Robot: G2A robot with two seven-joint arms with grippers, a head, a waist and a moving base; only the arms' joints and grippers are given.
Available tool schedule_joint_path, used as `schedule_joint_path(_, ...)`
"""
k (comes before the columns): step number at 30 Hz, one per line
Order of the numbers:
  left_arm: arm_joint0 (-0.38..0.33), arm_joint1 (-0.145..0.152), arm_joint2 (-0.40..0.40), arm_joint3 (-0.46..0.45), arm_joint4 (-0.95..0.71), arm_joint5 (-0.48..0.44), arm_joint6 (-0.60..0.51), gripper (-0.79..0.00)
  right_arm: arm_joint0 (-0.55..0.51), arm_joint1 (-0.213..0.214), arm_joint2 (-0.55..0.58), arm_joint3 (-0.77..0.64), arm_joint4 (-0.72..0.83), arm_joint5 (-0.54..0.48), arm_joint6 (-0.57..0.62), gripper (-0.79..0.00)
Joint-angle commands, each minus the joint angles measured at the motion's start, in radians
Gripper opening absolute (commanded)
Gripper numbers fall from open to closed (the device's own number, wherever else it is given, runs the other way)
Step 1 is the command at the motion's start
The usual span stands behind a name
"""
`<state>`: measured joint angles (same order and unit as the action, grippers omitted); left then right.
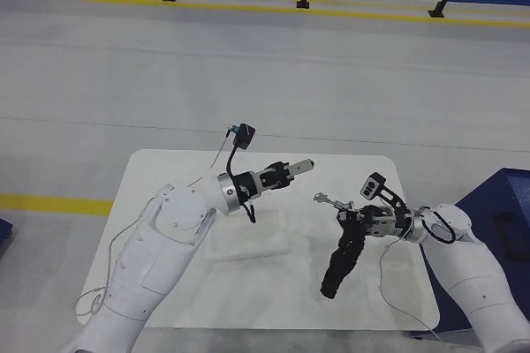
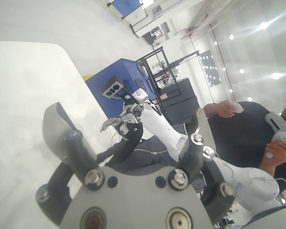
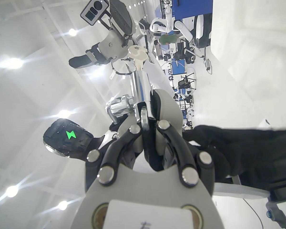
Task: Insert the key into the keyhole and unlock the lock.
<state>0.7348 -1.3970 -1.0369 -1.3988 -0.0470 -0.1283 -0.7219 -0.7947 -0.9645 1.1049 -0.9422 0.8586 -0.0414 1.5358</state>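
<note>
My right gripper (image 1: 355,213) (image 3: 146,101) is shut on a chrome lock (image 3: 139,84) and holds it above the right part of the white table (image 1: 185,176). A silver key (image 1: 322,199) (image 3: 137,53) sits in the lock's end, its head pointing toward my left gripper. The lock's black sleeved cable (image 1: 340,260) hangs down to the table. My left gripper (image 1: 300,165) (image 2: 131,122) is open and holds nothing. It hovers a short way from the key and faces it. The lock and key (image 2: 109,122) lie straight beyond its fingers (image 2: 59,120).
A flat white pad (image 1: 247,245) lies on the table near its middle, below the left arm. A blue cabinet (image 1: 512,221) stands just off the table's right edge, behind the right arm. Grey floor surrounds the table.
</note>
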Motion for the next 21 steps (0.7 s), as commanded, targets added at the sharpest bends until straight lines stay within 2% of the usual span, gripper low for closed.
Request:
schedule_joint_path(1, 0.000, 0.000, 0.000, 0.000, -0.001, 0.000, 0.000, 0.000, 0.000, 0.000, 0.000, 0.000, 0.000, -0.002, 0.000, -0.785)
schedule_joint_path(5, 0.003, 0.004, -0.011, 0.001, 0.022, -0.009, 0.003, 0.000, 0.000, 0.000, 0.000, 0.000, 0.000, -0.002, 0.000, -0.785)
schedule_joint_path(9, -0.032, 0.021, -0.012, -0.006, 0.162, -0.047, -0.118, 0.000, -0.022, 0.004, 0.008, -0.038, 0.026, 0.088, 0.000, -0.785)
schedule_joint_path(11, -0.043, 0.026, -0.008, -0.004, 0.176, -0.060, -0.183, 0.000, -0.031, 0.007, 0.001, -0.063, 0.065, 0.166, 0.000, -0.785)
schedule_joint_path(14, -0.058, 0.031, 0.006, 0.015, 0.239, -0.058, -0.233, -0.068, -0.043, 0.018, -0.018, -0.106, 0.134, 0.274, 0.000, -0.785)
schedule_joint_path(16, -0.054, 0.026, 0.017, 0.027, 0.164, -0.053, -0.245, -0.102, -0.048, 0.031, -0.029, -0.123, 0.150, 0.291, 0.000, -0.785)
schedule_joint_path(18, -0.059, 0.022, 0.035, 0.040, 0.145, -0.045, -0.256, -0.197, -0.050, 0.040, -0.038, -0.129, 0.159, 0.294, 0.000, -0.785)
schedule_joint_path(19, -0.061, 0.019, 0.045, 0.047, 0.124, -0.037, -0.260, -0.209, -0.051, 0.044, -0.044, -0.131, 0.164, 0.291, 0.000, -0.785)
schedule_joint_path(21, -0.066, 0.011, 0.060, 0.063, 0.061, -0.036, -0.270, -0.299, -0.048, 0.052, -0.059, -0.133, 0.165, 0.283, 0.000, -0.785)
